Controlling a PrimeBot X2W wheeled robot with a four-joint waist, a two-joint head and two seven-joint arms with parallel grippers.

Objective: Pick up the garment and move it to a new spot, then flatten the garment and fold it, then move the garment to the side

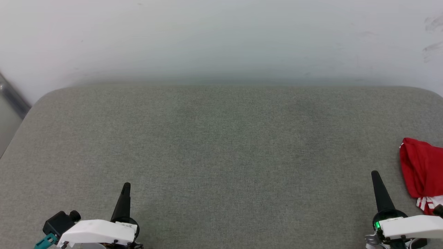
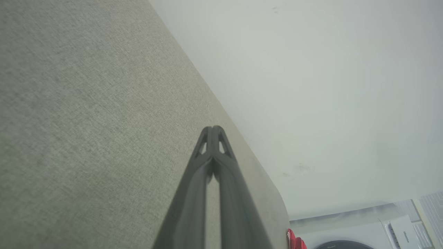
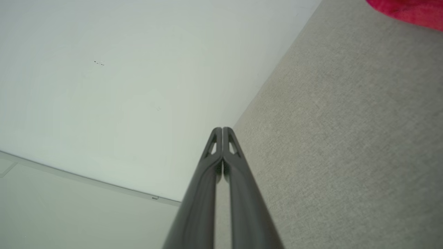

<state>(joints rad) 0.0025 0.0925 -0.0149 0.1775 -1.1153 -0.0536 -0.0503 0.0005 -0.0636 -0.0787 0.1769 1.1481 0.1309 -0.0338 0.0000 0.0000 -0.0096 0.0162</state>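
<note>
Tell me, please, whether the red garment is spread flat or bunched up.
Bunched up: the garment lies as a rumpled red heap on the grey surface, striped trim poking out; the head view's right edge cuts part off.

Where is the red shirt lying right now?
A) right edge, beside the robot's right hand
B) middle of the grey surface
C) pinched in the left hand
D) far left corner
A: the red shirt lies bunched at the right edge of the grey surface, just beside the right hand, which is shut and holds nothing.
</note>
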